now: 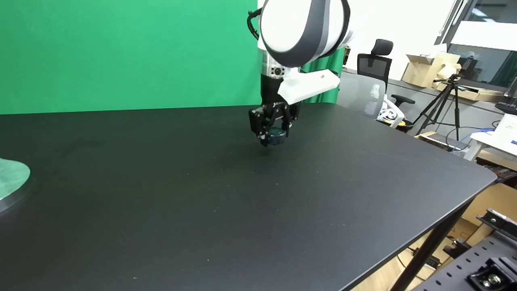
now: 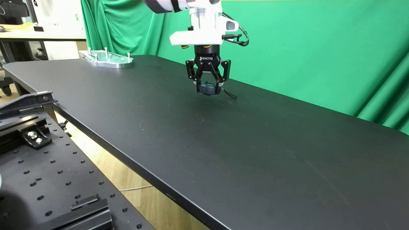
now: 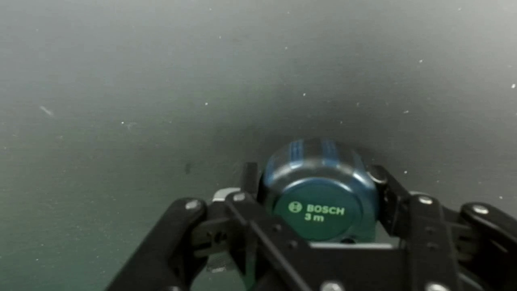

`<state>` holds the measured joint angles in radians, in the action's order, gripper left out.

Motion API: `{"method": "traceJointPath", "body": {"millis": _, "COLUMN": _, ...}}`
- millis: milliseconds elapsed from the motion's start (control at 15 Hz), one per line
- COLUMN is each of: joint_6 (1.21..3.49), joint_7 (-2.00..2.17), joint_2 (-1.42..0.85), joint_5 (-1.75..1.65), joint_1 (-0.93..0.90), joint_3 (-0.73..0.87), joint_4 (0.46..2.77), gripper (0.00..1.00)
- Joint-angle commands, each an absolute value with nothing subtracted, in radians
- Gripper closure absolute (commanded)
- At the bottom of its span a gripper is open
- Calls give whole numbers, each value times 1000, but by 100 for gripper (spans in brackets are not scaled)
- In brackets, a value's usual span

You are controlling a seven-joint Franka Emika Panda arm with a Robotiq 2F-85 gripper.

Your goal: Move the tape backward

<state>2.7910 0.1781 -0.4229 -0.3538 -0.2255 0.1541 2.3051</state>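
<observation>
I have the tape (image 3: 319, 210) pinched by the two fingers (image 3: 250, 178) of my claw (image 2: 208, 89), one on either side of it, its BOSCH 3 m face turned up to my wrist camera. My coming move turns on that: the tape lies neither ahead nor aside but straight between my fingertips, so I judge no reach is needed, only a carry and a setting-down. Its outline is nearly round, and I find no marked long axis to line up. It appears to hang just above the counter (image 1: 202, 210), toward the side by the green backdrop (image 1: 161, 52), though I cannot be sure of the gap. Which way counts as backward, the views do not settle.

Counting outward: one tape; one dark strap (image 2: 230, 94), seemingly its own, trailing past a finger; one claw, two fingers, on the only arm (image 1: 286, 28) showing; one counter. In an exterior view I count one clear plate (image 2: 107, 59) with four posts (image 2: 128, 57); in an exterior view, one pale green piece (image 1: 12, 176), cut off at the edge, perhaps that same plate, I cannot tell. Beyond stands one tripod (image 1: 453, 87).
</observation>
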Motion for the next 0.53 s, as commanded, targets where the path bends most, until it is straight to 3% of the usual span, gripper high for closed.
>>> {"method": "traceJointPath", "body": {"millis": 0, "joint_6": 2782, "joint_7": 201, "joint_2": -482, "joint_5": -367, "joint_1": -239, "joint_3": 164, "joint_4": 2247, "gripper": 56}}
{"method": "traceJointPath", "body": {"millis": 333, "joint_6": 2828, "joint_7": 216, "joint_2": -533, "joint_5": -372, "joint_1": -269, "joint_3": 188, "joint_4": 2216, "gripper": 56}}
{"method": "traceJointPath", "body": {"millis": 400, "joint_6": 2832, "joint_7": 224, "joint_2": -529, "joint_5": -379, "joint_1": -281, "joint_3": 200, "joint_4": 2215, "gripper": 8}}
{"method": "traceJointPath", "body": {"millis": 467, "joint_6": 2842, "joint_7": 226, "joint_2": -527, "joint_5": -382, "joint_1": -292, "joint_3": 209, "joint_4": 2215, "gripper": 6}}
